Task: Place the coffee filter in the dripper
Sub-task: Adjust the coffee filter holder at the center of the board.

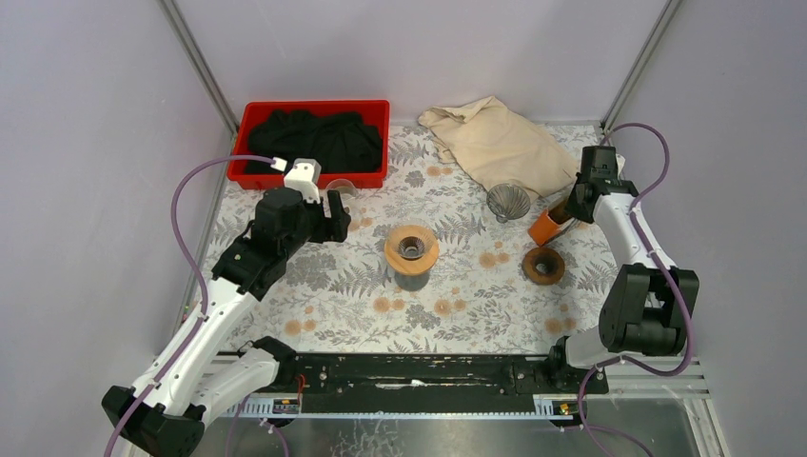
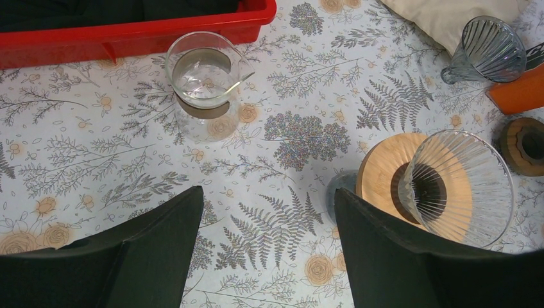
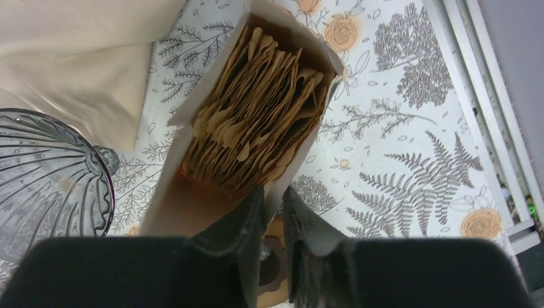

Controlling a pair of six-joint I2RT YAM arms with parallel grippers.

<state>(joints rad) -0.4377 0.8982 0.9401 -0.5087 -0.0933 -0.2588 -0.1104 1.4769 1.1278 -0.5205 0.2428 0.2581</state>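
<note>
Fetching step: seemingly pinched the filter box (image 3: 186, 208) wall with right fingers (image 3: 247, 224), left fingers (image 2: 160, 237) spread near the dripper (image 2: 468, 192). Needed one coffee filter (image 3: 256, 122) drawn out next.

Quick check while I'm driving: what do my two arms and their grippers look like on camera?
Both the left arm and right arm have white links with bulky black joints, and a purple cable loops along each. The left gripper and right gripper have plain black, blocky fingers.
</note>
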